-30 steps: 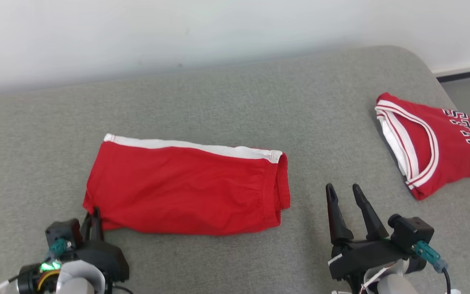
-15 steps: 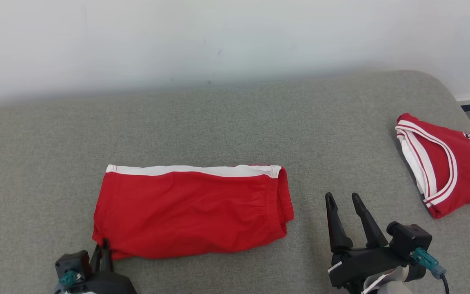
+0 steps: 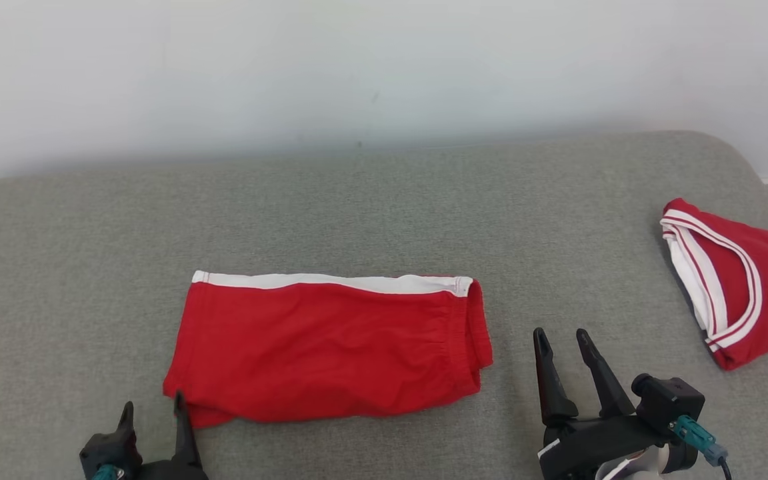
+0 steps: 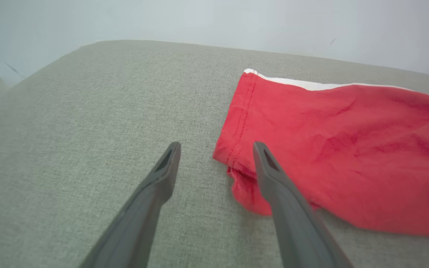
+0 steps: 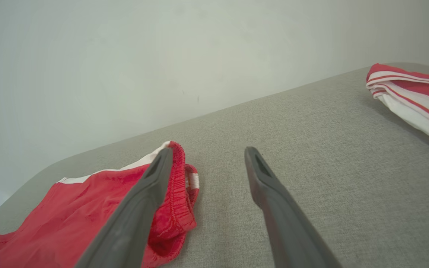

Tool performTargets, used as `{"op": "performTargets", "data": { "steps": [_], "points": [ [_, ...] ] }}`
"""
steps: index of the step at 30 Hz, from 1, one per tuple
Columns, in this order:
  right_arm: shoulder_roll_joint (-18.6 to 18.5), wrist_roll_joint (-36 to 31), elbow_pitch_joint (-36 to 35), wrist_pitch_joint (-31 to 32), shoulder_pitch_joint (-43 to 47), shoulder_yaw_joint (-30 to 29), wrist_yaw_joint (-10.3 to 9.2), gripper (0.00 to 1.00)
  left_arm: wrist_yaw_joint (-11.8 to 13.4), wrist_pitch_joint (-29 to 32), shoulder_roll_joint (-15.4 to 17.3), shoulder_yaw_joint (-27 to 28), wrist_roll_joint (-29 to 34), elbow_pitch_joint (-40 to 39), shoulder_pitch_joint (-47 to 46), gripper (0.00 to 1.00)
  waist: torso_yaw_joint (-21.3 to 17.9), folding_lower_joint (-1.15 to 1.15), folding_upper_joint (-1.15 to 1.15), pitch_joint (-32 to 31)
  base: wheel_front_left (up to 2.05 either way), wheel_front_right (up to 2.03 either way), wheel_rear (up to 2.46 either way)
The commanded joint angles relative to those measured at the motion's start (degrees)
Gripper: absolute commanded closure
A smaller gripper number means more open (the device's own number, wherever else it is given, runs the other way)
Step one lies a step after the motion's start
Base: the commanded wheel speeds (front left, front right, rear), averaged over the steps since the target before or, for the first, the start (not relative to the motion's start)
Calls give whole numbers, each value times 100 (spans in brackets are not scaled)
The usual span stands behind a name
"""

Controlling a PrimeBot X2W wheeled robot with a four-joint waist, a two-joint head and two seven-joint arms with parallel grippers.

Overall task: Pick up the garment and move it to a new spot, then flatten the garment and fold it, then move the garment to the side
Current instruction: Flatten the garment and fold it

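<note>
Before me a grey woven pad [image 3: 357, 200] spans the frame, its upper right corner rounded. At lower centre of it lie the folded red shorts [image 3: 324, 347], a white band along their upper edge. A folded red jersey [image 3: 737, 293] lies at the right edge, well apart.

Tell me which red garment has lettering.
The jersey at the far right: it has dark letters with white outlines and striped trim. The shorts in the middle are plain red with one white band.
</note>
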Motion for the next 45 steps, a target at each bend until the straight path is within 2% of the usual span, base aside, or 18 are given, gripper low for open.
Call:
{"op": "performTargets", "data": {
  "steps": [1, 11, 21, 31, 39, 45],
  "points": [
    [10, -13, -2, 6, 85, 0, -18, 0, 10, -14, -2, 19, 55, -85, 121, 0, 85, 0, 0, -16, 0, 0, 0],
    [9, -77, 173, 6, 49, -83, -18, 0, 36, -14, -11, 109, 210, -841, 753, 0, 664, 0, 0, 8, 0, 0, 0],
    [9, -364, 665, 6, -437, -412, -18, 0, 59, -14, -11, -107, 69, -992, 919, 0, 1204, 0, 0, 221, 0, 0, 0],
    [9, -932, 1458, 6, -910, -662, -19, 0, 151, -14, -11, -193, -81, -1058, 739, 0, 1272, 0, 0, 472, 0, 0, 0],
    [9, -701, 2062, 6, -1053, -659, -19, 0, 188, -14, -12, -219, -170, -1051, 640, 0, 1252, 0, 0, 585, 0, 0, 0],
    [17, -27, 2328, 11, -1144, -140, -18, 0, 171, -14, -11, -263, -181, -1034, 615, 0, 1241, 0, 0, 606, 0, 0, 0]
  ]
}}
